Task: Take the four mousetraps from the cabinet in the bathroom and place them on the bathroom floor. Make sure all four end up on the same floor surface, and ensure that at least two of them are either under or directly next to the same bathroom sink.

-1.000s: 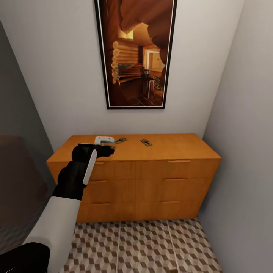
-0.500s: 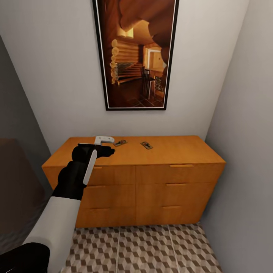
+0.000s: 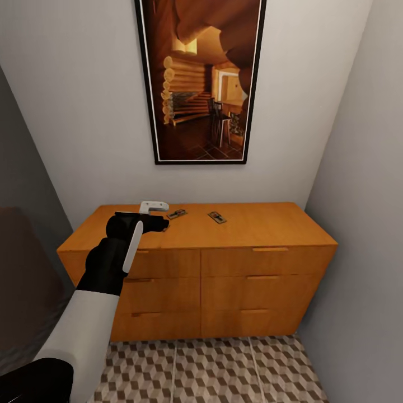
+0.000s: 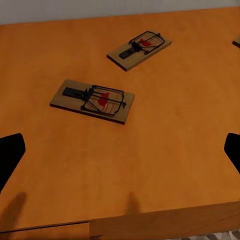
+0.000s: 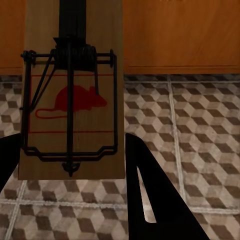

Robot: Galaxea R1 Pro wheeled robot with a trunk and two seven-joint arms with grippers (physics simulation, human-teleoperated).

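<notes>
So far, the right hand (image 5: 75, 165) gripped one small brown wooden mousetrap (image 5: 71, 90) above the cube-patterned tiled bathroom floor (image 5: 200, 125), the left hand (image 4: 120, 150) hovered spread over two traps (image 4: 93, 100) on the orange-brown wooden cabinet (image 3: 252, 224) surface; none appeared placed.

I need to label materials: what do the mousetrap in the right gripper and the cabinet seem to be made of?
Mousetrap: pale matte wood board, dark wire that looks metal, red printed mouse. Cabinet: orange-brown wood look, smooth satin faces, matching bar handles; possibly veneer.
</notes>
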